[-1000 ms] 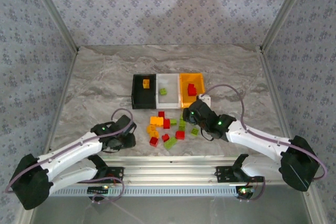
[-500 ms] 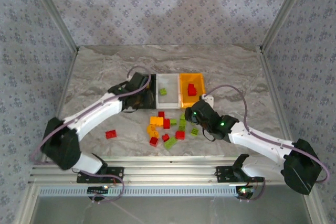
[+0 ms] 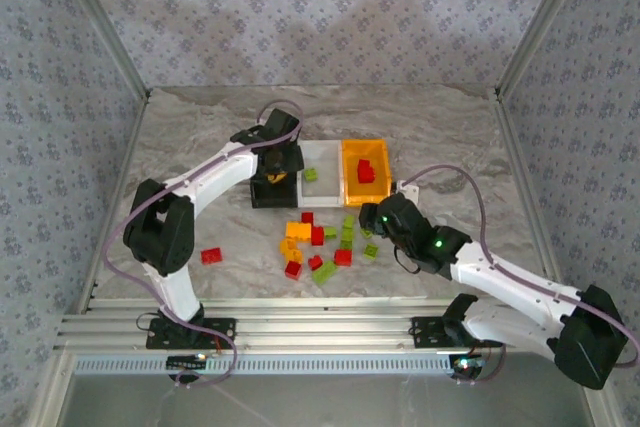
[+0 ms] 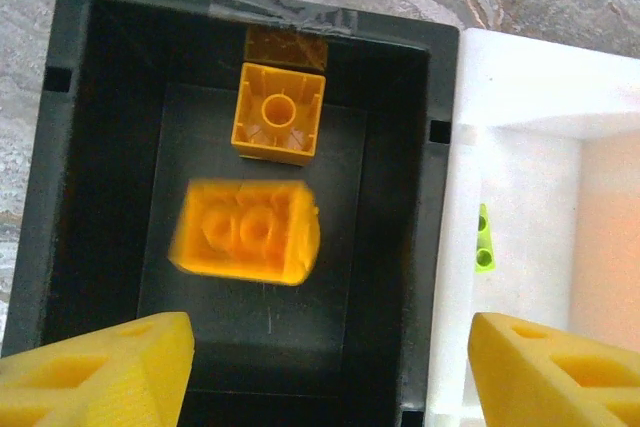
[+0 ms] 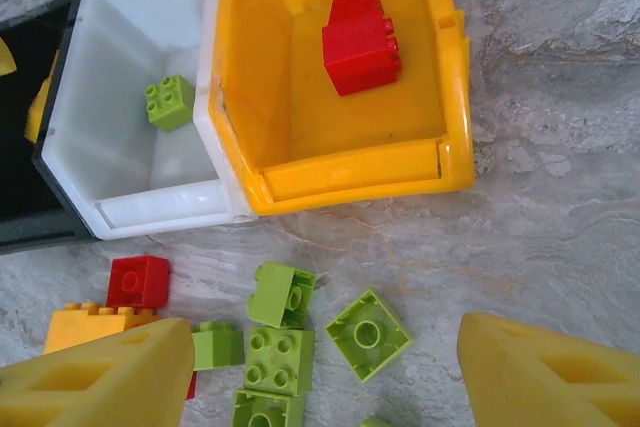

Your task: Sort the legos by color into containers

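- Plainly, the left gripper [image 4: 330, 367] hangs over the black bin [image 4: 60, 197] with its jaws released. Its two yellow fingertips [image 4: 95, 367] stand wide apart with nothing gripped between them.
- Just ahead of those jaws, inside the black bin, is a blurred orange-yellow brick [image 4: 245, 232], hollow underside facing up.
- Further ahead, near the bin's far wall, an upturned orange-yellow brick [image 4: 278, 112] shows its hollow underside.
- To the right of the left jaws is the white bin [image 4: 520, 77], its wall touching the black bin.
- The right gripper [image 5: 325, 377] likewise has its jaws released, spread wide and holding nothing, above the loose pile on the table [image 5: 560, 197].
- Between the right jaws and just ahead of them lie several loose green bricks [image 5: 368, 334], some studs up and one turned over.
- Beside the left fingertip of that gripper sit a loose red brick [image 5: 138, 280] and a long orange-yellow brick [image 5: 95, 325], touching each other.
- Further ahead of the right jaws is the orange-yellow bin [image 5: 350, 172], with a red block [image 5: 360, 42] resting in it.
- Ahead and to the left of the right jaws, the white bin holds one lime green brick [image 5: 170, 102].
- Seen from above, a lone red brick [image 3: 211, 255] lies on the table well apart from both sets of jaws, left of the pile.
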{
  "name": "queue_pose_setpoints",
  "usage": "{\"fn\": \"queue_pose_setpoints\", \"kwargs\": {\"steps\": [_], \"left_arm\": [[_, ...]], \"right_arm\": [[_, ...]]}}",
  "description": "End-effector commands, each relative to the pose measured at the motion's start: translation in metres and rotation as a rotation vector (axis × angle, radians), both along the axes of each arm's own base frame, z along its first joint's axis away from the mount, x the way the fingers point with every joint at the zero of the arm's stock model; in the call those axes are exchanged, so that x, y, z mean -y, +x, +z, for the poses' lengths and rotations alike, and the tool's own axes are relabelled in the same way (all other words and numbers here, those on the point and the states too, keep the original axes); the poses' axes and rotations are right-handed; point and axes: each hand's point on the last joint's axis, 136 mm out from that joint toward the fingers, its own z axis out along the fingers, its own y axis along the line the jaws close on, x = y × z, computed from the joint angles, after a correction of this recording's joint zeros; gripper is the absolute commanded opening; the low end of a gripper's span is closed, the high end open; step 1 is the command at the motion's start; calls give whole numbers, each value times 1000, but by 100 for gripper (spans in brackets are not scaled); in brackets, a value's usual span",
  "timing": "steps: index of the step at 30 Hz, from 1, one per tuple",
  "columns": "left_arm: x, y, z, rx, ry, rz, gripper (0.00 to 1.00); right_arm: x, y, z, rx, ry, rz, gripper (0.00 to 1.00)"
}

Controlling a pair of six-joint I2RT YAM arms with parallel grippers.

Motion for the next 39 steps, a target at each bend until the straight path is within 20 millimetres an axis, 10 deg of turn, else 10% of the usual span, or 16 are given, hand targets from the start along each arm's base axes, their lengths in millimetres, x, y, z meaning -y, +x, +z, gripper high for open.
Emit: {"fn": "queue_pose_setpoints", "kwargs": {"steps": [1, 13, 22, 39], "left_arm": [[-4, -4, 18, 11, -5, 5, 77], [-67, -106, 21, -12, -75, 106, 89], [-158, -200, -48, -177, -35, 341, 95], [-179, -192, -109, -246, 47, 389, 75]], "right_arm": [[12, -2, -1, -5, -9, -45, 72], [18, -6, -9, -11, 4, -57, 72], [18, -7, -14, -19, 12, -56, 72], [20, -6, -8, -13, 27, -59, 73]]}}
